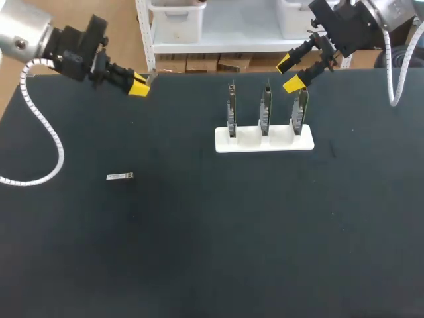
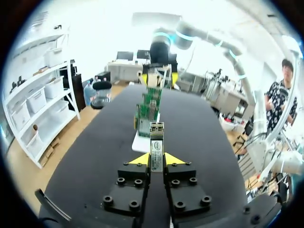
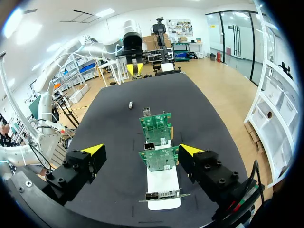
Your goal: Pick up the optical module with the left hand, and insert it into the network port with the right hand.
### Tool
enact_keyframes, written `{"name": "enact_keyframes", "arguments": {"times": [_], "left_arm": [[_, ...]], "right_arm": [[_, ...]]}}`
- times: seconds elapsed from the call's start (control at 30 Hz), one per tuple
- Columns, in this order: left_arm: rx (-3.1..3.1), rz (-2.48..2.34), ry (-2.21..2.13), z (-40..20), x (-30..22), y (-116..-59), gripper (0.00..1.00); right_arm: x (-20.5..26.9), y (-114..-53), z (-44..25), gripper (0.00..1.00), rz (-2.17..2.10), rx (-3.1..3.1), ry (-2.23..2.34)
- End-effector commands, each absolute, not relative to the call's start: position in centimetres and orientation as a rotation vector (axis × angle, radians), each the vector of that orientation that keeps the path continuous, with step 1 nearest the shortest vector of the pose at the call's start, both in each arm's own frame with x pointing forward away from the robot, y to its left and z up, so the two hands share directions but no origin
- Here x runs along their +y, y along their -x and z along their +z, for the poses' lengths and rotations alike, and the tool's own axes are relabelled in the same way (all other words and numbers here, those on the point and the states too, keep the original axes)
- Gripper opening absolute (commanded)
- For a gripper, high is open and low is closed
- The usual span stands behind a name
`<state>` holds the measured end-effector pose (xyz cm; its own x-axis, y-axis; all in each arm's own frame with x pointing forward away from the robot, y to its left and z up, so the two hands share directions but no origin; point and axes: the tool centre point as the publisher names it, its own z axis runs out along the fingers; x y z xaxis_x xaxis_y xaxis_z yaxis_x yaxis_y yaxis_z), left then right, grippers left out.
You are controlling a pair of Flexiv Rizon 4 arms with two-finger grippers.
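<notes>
Left gripper (image 1: 138, 86) is clamping the optical module (image 2: 156, 142) by its tail, at 10 o'clock. Right gripper (image 1: 287, 73) is hanging wide open at 1 o'clock. Probably light, rigid, slick metal: take the flat sides midway.

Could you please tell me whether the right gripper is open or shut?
Open: the right gripper shows its fingers wide apart, holding nothing.

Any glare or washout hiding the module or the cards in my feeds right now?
Left wrist view: the background is washed out white, yet the optical module in the left gripper stands clear against the dark table. Head view: even light, no glare on the cards. Right wrist view: bright ceiling lights, cards evenly lit.
</notes>
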<state>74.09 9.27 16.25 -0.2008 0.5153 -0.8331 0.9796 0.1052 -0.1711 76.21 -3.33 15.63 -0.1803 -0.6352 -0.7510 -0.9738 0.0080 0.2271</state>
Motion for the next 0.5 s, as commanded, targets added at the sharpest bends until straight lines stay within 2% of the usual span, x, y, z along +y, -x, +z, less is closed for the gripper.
{"name": "enact_keyframes", "arguments": {"times": [0.03,0.5], "left_arm": [[1.735,-1.054,-1.441,16.18,10.09,-75.01,0.00],[1.722,-0.952,-1.506,16.12,10.78,-75.04,0.00]], "right_arm": [[-3.31,-76.15,15.63,1.00,1.021,1.853,1.647],[-3.31,-76.15,15.63,1.00,1.021,1.853,1.647]]}}
